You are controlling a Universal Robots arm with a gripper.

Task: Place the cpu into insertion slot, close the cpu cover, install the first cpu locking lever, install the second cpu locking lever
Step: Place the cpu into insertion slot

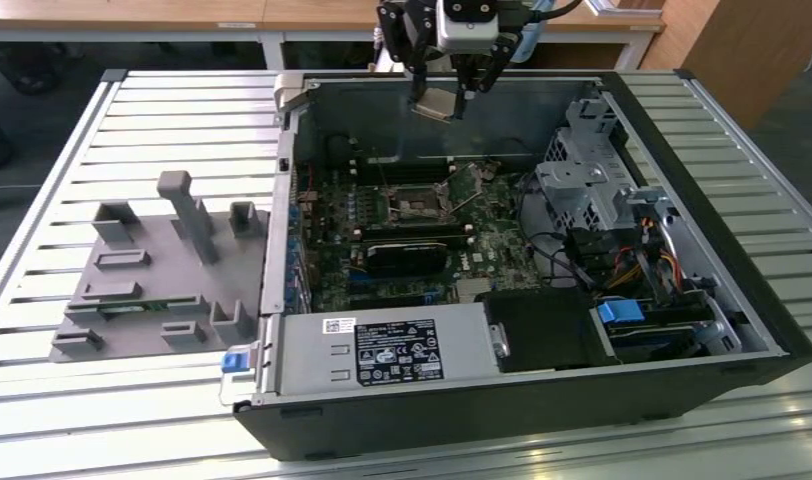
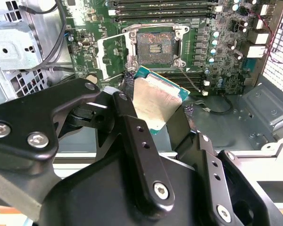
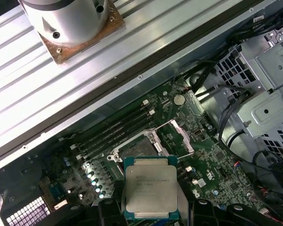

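Gripper (image 1: 441, 98) fingers were pinched on the cpu (image 1: 436, 104), gripping it by two opposite edges, so the chip sat right between the fingertips in both wrist views (image 2: 155, 106) (image 3: 150, 190). It was a small flat square. In the first wrist view it showed a silver-grey metal top with print and a thin green rim. In the second wrist view it showed a pale, plain face edged in green. Being square, it had no long axis. In the exterior view it hung tilted rather than level with the board.

The open case (image 1: 726, 300) lay on its side, with the green motherboard (image 1: 506, 240) inside it. The slot (image 1: 416, 209) (image 2: 154, 47) (image 3: 140, 149) was on that board, with a dark centre and nothing in it. The cpu hung above the slot, well apart from it. The cover (image 2: 111, 56) (image 3: 177, 136), a thin metal frame, stood swung open just beside the slot, joined to it at one side.
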